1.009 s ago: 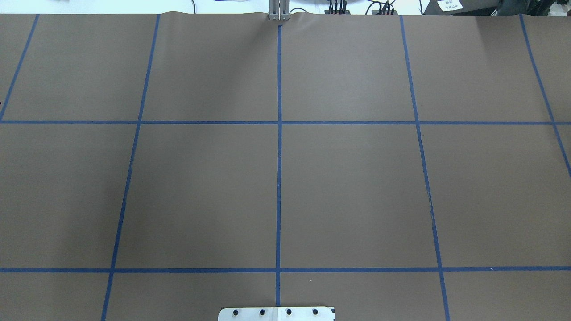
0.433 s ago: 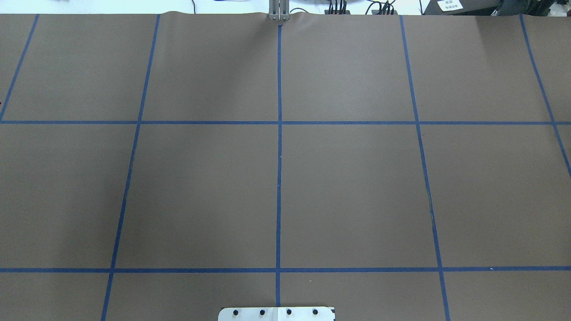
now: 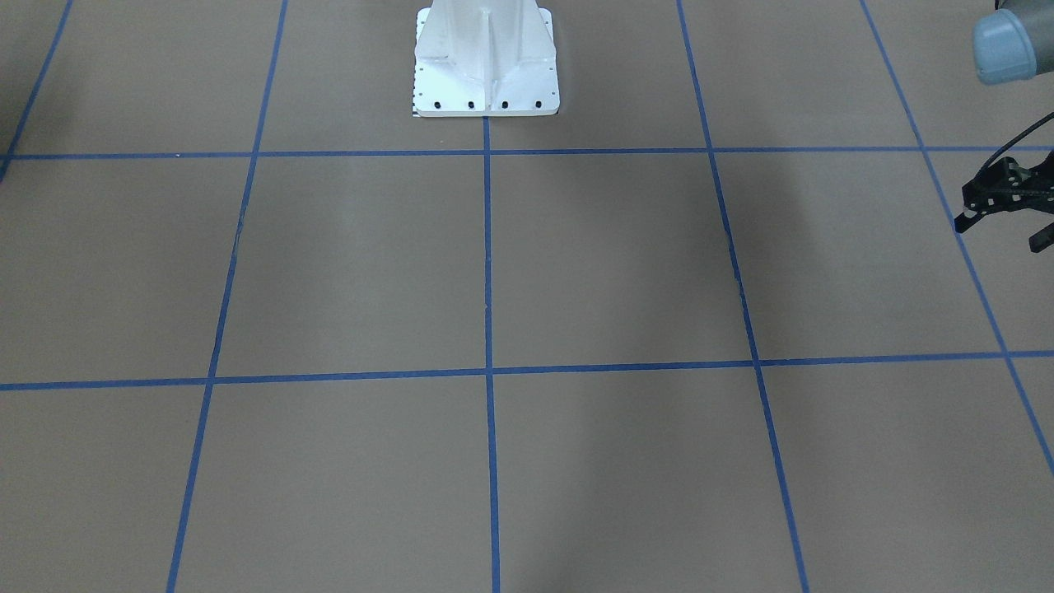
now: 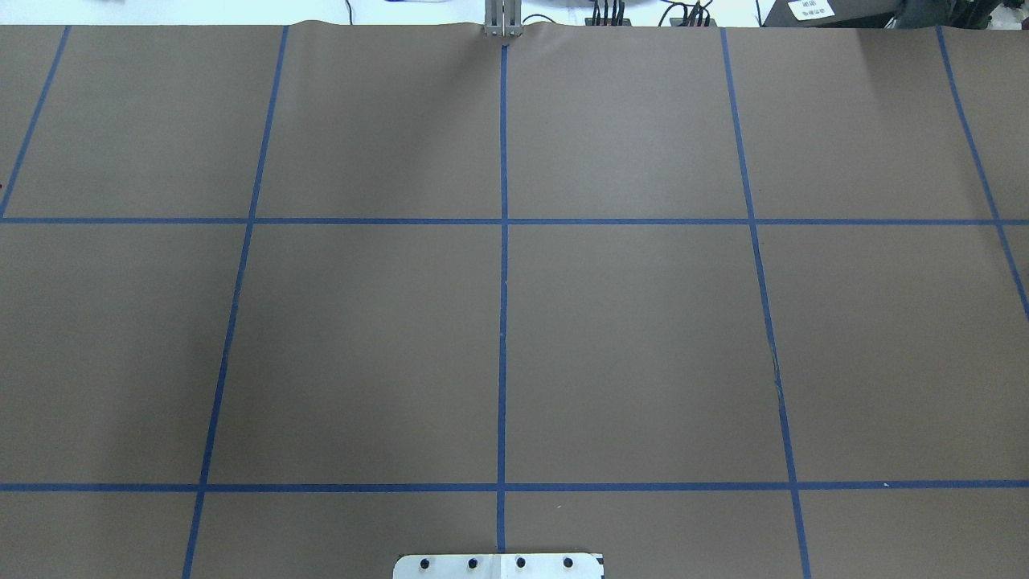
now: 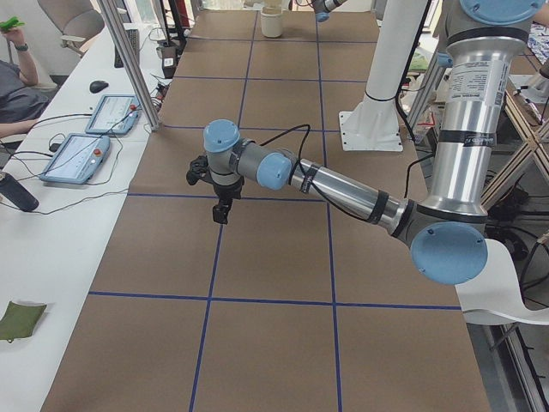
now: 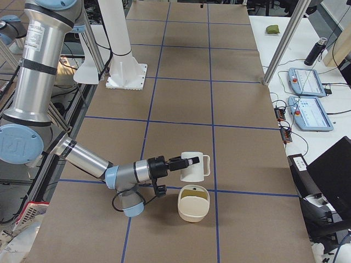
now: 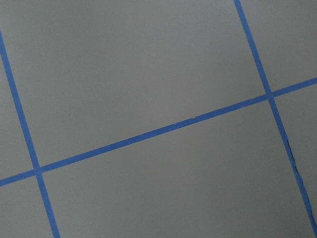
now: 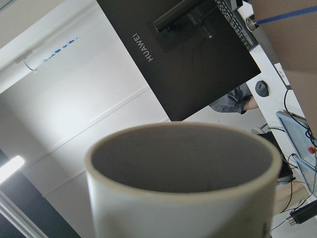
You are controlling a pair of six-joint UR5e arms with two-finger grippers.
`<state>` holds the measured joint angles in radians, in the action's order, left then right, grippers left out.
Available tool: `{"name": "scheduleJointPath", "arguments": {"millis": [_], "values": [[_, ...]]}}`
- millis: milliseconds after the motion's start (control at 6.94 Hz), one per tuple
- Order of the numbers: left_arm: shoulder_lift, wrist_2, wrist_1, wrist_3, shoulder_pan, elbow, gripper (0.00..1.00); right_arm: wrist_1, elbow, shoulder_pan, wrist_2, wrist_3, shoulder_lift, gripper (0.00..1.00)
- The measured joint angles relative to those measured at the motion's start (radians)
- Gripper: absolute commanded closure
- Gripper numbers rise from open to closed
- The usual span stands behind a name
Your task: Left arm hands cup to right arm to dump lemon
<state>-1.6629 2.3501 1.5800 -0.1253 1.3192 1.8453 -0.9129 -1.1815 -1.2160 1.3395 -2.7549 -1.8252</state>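
Observation:
The white cup (image 6: 193,167) hangs tipped on its side above the table, at the tip of my right gripper (image 6: 184,162), handle to the right. I cannot tell from this side view whether the gripper is shut. The right wrist view shows the cup's mouth (image 8: 183,163) close up, grey inside and empty. No lemon shows in the cream bowl (image 6: 193,211) just below the cup. My left gripper (image 3: 1000,232) is open and empty above the table, far from the cup; it also shows in the exterior left view (image 5: 219,204).
The white robot pedestal (image 3: 486,58) stands at the table's robot side. Brown paper with blue tape lines (image 4: 503,322) covers the table. Tablets (image 6: 307,104) and cables lie on the white side bench. The overhead view shows no arm.

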Motion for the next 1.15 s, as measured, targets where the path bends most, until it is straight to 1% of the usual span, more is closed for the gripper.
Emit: {"name": "scheduleJointPath", "arguments": {"millis": [288,577,865,1153], "values": [[0.000,0.000,0.000,-0.003,0.000,0.000,0.00,0.016,-0.024,0.001,0.050,0.295,0.010,0.67],[0.000,0.000,0.000,-0.006,0.000,0.000,0.00,0.023,-0.040,0.003,0.133,0.621,0.025,0.68],[-0.001,0.000,0.000,-0.007,-0.001,0.000,0.00,0.041,-0.052,0.005,0.258,0.980,0.040,0.69],[0.006,0.002,0.000,-0.007,-0.001,0.005,0.00,0.139,-0.099,0.010,0.393,1.321,0.058,0.69]]}}
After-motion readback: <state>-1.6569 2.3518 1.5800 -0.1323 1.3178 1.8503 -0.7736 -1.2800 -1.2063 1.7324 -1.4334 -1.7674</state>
